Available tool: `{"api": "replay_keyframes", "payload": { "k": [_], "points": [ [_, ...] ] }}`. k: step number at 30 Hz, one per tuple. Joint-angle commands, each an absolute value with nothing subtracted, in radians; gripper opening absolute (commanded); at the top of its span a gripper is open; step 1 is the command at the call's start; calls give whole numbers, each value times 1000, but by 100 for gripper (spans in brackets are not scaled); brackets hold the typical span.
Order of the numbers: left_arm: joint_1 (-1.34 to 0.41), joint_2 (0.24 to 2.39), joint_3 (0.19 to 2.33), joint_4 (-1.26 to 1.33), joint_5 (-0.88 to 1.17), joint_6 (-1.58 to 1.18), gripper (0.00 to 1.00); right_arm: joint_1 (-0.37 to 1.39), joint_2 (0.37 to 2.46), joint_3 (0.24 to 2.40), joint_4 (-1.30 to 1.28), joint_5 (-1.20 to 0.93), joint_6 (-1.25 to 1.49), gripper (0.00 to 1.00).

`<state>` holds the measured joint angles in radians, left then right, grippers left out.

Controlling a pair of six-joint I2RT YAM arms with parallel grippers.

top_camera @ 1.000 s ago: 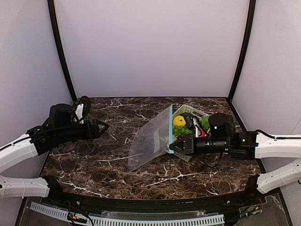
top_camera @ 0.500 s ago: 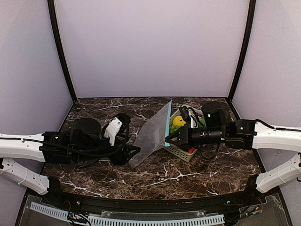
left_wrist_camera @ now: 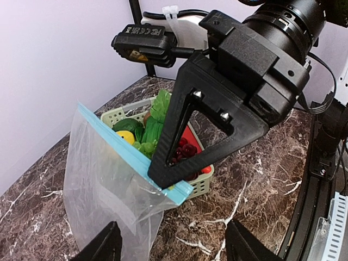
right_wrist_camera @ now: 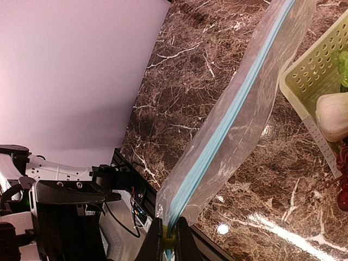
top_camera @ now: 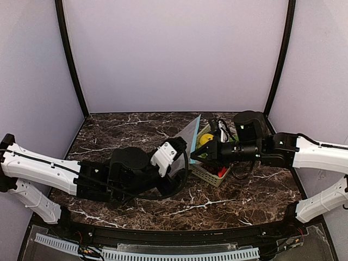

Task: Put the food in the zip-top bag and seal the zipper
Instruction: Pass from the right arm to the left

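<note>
Jaws: R gripper point(left_wrist_camera: 168, 182) pinching zip-top bag point(left_wrist_camera: 103, 185) corner; L gripper point(left_wrist_camera: 171, 249) spread. Dark marble table point(top_camera: 228, 197), lilac walls point(top_camera: 174, 54).

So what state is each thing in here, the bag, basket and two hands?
Zip-top bag, hanging from the right hand, looks empty.
Zipper, looks closed.
Basket, upright, holding toy food.
Right hand, shut on the zipper.
Left hand, open, empty.

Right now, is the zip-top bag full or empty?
Empty. The clear zip-top bag hangs flat from the right tool with nothing inside; the food sits in the green basket.
</note>
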<state>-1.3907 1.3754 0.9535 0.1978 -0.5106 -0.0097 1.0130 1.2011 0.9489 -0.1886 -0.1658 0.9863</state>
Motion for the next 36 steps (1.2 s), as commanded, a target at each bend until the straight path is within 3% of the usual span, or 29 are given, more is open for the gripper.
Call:
{"api": "replay_keyframes", "payload": {
  "k": [1, 9, 13, 26, 36],
  "points": [
    [-1397, 1402, 1002, 239, -558, 46, 64, 1021, 1205, 992, -208, -157, 1009, 3],
    [-1397, 1484, 1064, 243, -614, 109, 41, 1021, 1183, 991, -209, -168, 1021, 3],
    [-1397, 1505, 1073, 248, -623, 124, 35, 1021, 1171, 988, -210, -159, 1023, 3],
    [-1397, 1536, 1085, 222, -668, 141, 37, 1020, 1174, 995, -203, -175, 1032, 3],
    [-1396, 1579, 1119, 232, -681, 173, 26, 1022, 1157, 985, -198, -172, 1048, 4]
  ]
}}
